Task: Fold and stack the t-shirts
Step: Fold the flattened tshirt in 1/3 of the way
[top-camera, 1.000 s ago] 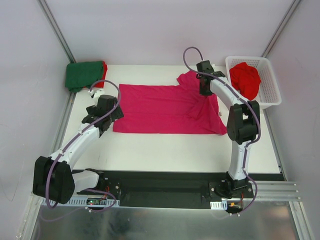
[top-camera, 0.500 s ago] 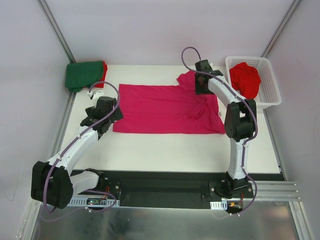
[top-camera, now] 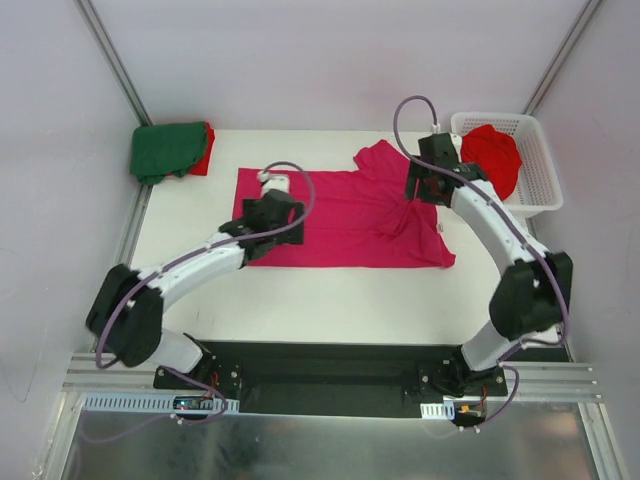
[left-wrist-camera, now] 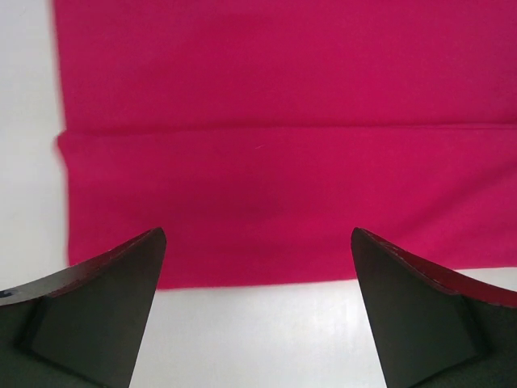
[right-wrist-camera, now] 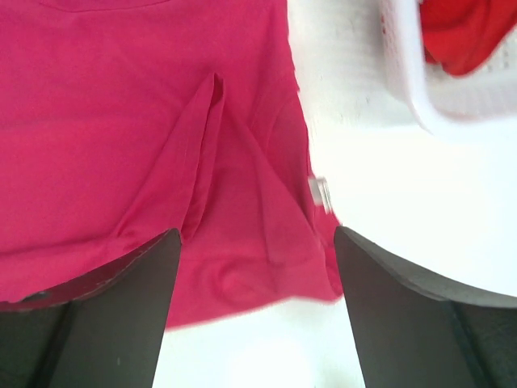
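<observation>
I see the basket (top-camera: pixel 545 160) close at two o'clock from the right gripper (top-camera: pixel 421 187); bare table (top-camera: pixel 330 300) at six o'clock leaves passing room.

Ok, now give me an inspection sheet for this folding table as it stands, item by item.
Surface: white table, unmarked where visible.
Job's things: magenta shirt spread mid-table, rumpled at the basket end; green shirt folded at the far left corner, a red shirt showing at its side; second red shirt bunched in the basket.
Clutter: white basket at the far right; nothing else seen.
Hands: left hand open above the magenta shirt's near edge; right hand open above its rumpled end; neither holds cloth.
Cables: a purple cable loops over each wrist.
Surroundings: white walls, metal frame posts.
</observation>
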`<state>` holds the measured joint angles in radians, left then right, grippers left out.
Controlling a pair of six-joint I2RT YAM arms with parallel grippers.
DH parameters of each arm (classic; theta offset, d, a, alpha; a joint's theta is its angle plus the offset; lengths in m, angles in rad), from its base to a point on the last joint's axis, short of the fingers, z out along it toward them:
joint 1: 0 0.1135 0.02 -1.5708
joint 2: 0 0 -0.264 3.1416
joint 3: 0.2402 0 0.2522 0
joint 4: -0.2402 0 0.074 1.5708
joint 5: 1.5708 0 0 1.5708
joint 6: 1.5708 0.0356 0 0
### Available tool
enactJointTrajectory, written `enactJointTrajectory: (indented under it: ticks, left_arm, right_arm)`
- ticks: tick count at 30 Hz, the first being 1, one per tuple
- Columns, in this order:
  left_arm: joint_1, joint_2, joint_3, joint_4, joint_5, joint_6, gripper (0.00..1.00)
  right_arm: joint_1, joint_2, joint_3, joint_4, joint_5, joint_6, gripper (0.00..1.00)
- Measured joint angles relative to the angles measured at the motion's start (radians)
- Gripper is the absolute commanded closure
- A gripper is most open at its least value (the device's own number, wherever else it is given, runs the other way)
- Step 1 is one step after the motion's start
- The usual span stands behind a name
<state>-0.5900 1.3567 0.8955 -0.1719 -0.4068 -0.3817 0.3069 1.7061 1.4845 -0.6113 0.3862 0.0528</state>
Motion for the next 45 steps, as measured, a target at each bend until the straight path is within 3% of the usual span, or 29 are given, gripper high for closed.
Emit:
enactJointTrajectory:
  ticks: [7,13,18,29,45]
  left_arm:
    - [-0.201,0.420,0.336,0.100,0.004,0.181,0.01]
    - [-0.240,0.670,0.604,0.117,0.060,0.310,0.01]
    - [-0.241,0.754,0.726,0.115,0.121,0.377,0.01]
    - [-0.282,0.805,0.808,0.115,0.320,0.396,0.09]
    - [-0.340,0.915,0.887,0.115,0.344,0.397,0.14]
  right_arm:
    - [0.000,-0.392,-0.179,-0.045,-0.055,0.091,0.19]
    - [-0.001,-0.647,-0.284,-0.120,-0.103,0.131,0.19]
    - [-0.001,-0.773,-0.336,-0.193,-0.111,0.147,0.19]
    - [-0.001,-0.844,-0.354,-0.269,-0.107,0.153,0.17]
    - [-0.001,-0.862,-0.354,-0.300,-0.103,0.153,0.16]
